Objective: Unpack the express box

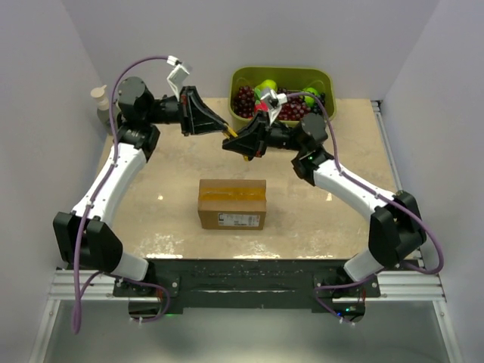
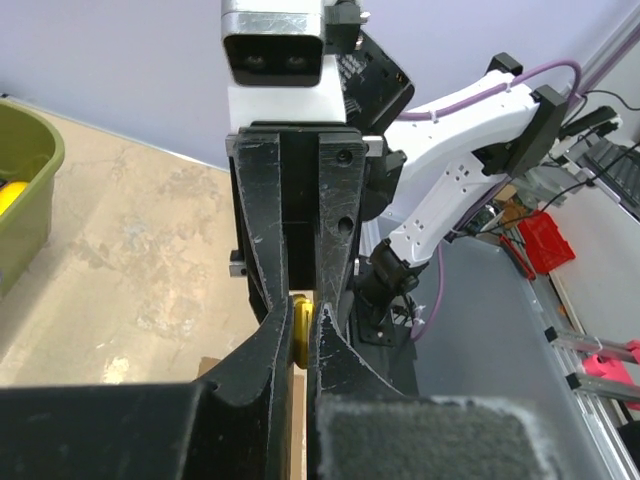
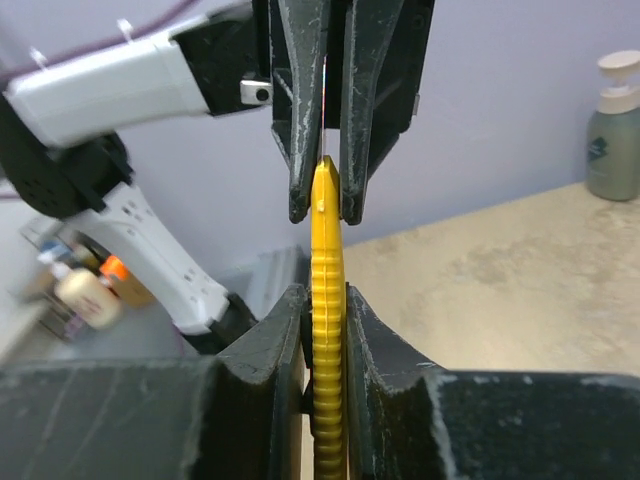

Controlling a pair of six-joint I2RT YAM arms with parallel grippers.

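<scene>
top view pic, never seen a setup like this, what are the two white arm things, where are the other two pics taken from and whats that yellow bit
Those are two robot arms bolted at the near edge of a table. The wide picture looks down from above and behind them. The two close-ups come from a camera on each wrist, looking along that arm's own fingers.

On the table lies a taped brown cardboard box, with a green bin of fruit behind it.

Above the table the arms meet. The left fingers and the right fingers both pinch one thin, ridged yellow tool from opposite ends. I cannot tell what kind of tool it is.
</scene>
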